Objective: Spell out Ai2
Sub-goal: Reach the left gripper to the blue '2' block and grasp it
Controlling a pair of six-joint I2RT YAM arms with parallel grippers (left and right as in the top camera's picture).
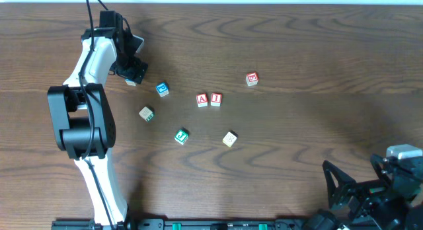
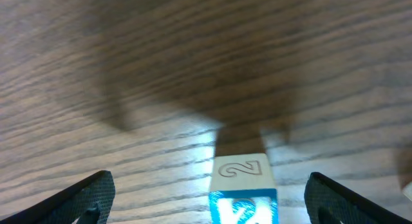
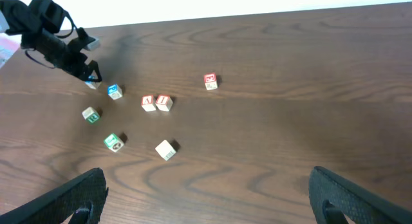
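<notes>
Left end effector spread wide, empty, straddling "2" block, well left of touching A block and I block on table. Right end effector wide open, empty. "2" block likely light, rigid, smooth wood; pinch flat opposite sides.

A red-lettered block is sitting alone toward the far edge of the wooden tabletop. A blue-topped block and a pale green-marked block are lying toward the left edge, while a green block and a cream block are resting closer to the near edge.
</notes>
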